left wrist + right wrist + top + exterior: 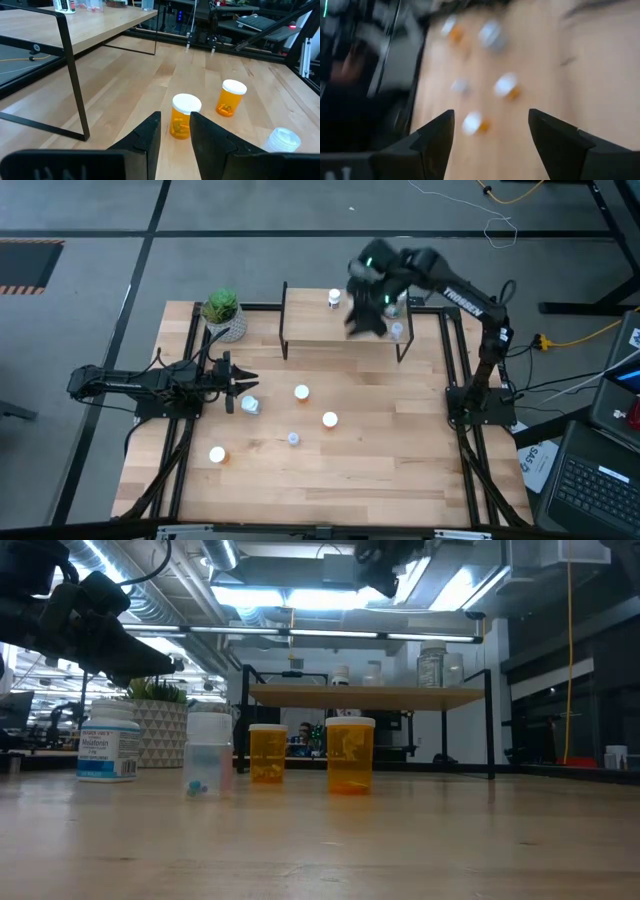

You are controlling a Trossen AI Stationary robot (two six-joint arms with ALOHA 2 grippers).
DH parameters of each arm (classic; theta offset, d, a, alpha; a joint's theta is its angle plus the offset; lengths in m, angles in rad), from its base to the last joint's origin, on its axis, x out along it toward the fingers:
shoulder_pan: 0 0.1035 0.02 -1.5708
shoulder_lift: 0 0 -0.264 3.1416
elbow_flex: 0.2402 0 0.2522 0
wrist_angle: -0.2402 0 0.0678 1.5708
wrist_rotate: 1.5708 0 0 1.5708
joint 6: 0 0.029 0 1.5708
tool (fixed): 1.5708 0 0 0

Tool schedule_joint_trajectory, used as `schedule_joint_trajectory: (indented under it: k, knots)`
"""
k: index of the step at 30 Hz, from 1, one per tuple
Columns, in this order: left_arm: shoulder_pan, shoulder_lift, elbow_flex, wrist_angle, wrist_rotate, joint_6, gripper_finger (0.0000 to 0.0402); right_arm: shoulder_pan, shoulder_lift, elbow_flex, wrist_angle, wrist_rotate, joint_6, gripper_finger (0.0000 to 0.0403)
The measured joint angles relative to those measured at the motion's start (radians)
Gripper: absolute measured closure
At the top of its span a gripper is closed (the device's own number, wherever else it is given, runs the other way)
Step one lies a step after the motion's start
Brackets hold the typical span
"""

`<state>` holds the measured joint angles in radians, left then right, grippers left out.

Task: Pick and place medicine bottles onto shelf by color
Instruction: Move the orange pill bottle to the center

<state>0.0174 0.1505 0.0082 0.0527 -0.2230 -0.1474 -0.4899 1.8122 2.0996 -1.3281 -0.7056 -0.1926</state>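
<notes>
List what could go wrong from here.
1. The right gripper hangs open over the shelf, close to the bottles standing at its right end; a careless sweep might topple them.
2. The left gripper sits beside a white bottle on the table; advancing toward the orange bottles could clip it.

The low light-wood shelf on thin black legs [330, 330] carried upright white-capped bottles [334, 299]. On the bench stood orange white-capped bottles [350, 754], one white bottle [108, 742] and a small clear one [209, 752].
</notes>
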Motion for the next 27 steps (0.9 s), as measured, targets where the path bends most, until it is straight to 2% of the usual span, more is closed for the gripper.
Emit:
schedule_joint_trajectory:
  k: [3, 9, 12, 14, 16, 18, 21, 23, 27]
  knots:
    - [0.0, 0.0, 0.0, 0.0, 0.0, 0.0, 0.0303, 0.11, 0.0, -0.053, -0.102, 0.023, -0.078, 0.0146]
    - [0.0, 0.0, 0.001, 0.009, 0.003, -0.026, 0.0303, 0.32, 0.002, -0.248, -0.013, 0.087, -0.077, 0.0146]
    - [-0.003, 0.001, 0.083, -0.025, 0.072, -0.04, 0.0305, 0.398, 0.003, -0.337, -0.004, 0.125, -0.045, 0.0146]
    - [-0.019, 0.001, 0.201, -0.158, 0.132, -0.076, 0.0309, 0.442, 0.002, -0.387, 0.005, 0.137, 0.003, 0.0146]
    - [-0.048, 0.035, 0.337, -0.394, 0.138, -0.154, 0.0314, 0.477, 0.002, -0.431, 0.02, 0.141, 0.048, 0.0146]
    - [-0.083, 0.091, 0.457, -0.634, 0.133, -0.252, 0.0321, 0.509, 0.002, -0.463, 0.066, 0.148, 0.088, 0.0146]
    - [-0.147, 0.2, 0.594, -0.844, 0.198, -0.416, 0.0333, 0.55, 0.002, -0.5, 0.125, 0.197, 0.147, 0.0146]
    - [-0.196, 0.284, 0.639, -0.902, 0.283, -0.514, 0.0341, 0.571, 0.002, -0.515, 0.155, 0.24, 0.189, 0.0146]
    - [-0.328, 0.486, 0.697, -0.893, 0.447, -0.632, 0.0358, 0.609, 0.002, -0.529, 0.199, 0.387, 0.256, 0.0146]
